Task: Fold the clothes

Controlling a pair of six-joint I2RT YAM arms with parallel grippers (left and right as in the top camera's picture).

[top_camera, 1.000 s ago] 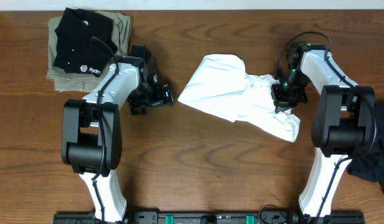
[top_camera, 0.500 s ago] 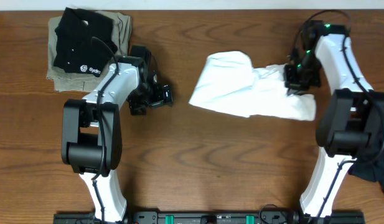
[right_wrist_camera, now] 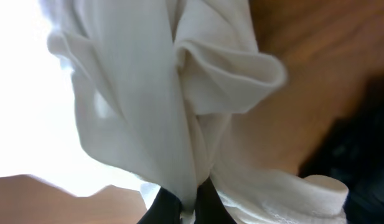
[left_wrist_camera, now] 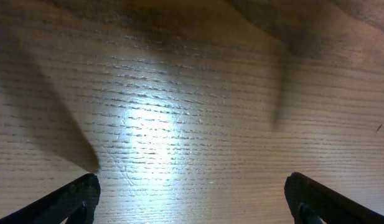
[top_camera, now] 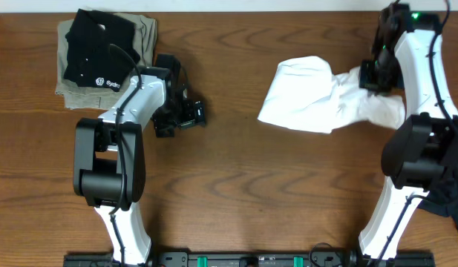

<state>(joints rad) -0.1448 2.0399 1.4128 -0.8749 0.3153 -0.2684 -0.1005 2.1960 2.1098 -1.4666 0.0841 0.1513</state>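
1. Right end effector [top_camera: 376,75] clamps the white T-shirt [top_camera: 310,102] at its right end.
2. T-shirt lies lengthwise left-right on the surface [top_camera: 236,185], bulk leftward of it.
3. Left end effector [top_camera: 190,113] gapes wide, well apart.

T-shirt [top_camera: 306,100] hauled rightward, seemingly by right gripper [top_camera: 375,78]

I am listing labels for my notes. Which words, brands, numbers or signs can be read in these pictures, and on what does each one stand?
"Sydro": small white print beside a round logo on the black shirt; it is tiny, so the reading is uncertain and the word may continue.
The white T-shirt: no print shows.
Both wrist views: no text.
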